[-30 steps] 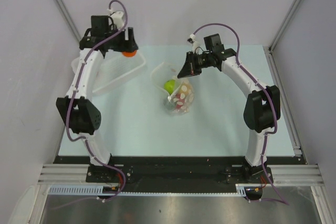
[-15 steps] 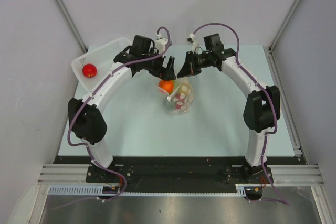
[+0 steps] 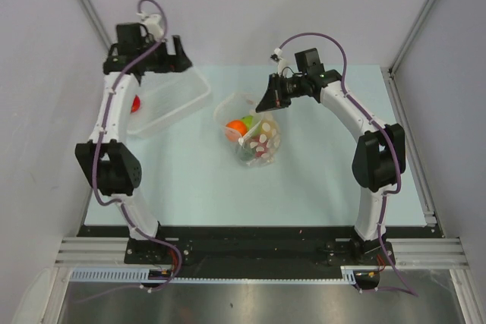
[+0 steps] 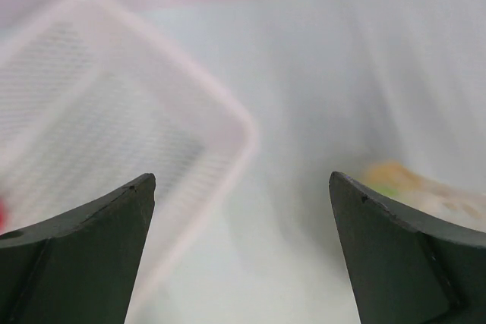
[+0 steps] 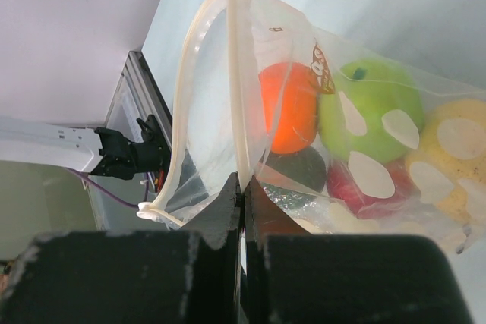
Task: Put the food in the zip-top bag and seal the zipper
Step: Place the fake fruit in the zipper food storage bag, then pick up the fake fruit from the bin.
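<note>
Orange rounded toy fruit (image 3: 236,126) is now lying in clear dotted plastic bag (image 3: 260,140); right gripper (image 3: 267,101) is clamping it; left gripper (image 4: 243,187) is withdrawing, jaws apart.

A robotics laboratory test cell, not a home or kitchen: the left arm (image 3: 114,119) and right arm (image 3: 357,123), white-and-black machines trailing purple cables (image 3: 338,51), stand bolted to a black base bar (image 3: 250,252) and aluminium rails (image 3: 91,250) at the edge of a pale green table (image 3: 319,180). Plain grey panels (image 3: 45,51) held by metal struts (image 3: 425,13) wall in the bench on three sides, and a bare steel sheet (image 3: 250,305) lies in front. The only goods are props: toy food (image 3: 237,126) in a zip-top bag (image 3: 262,142) and a white plastic basket (image 3: 167,100).
</note>
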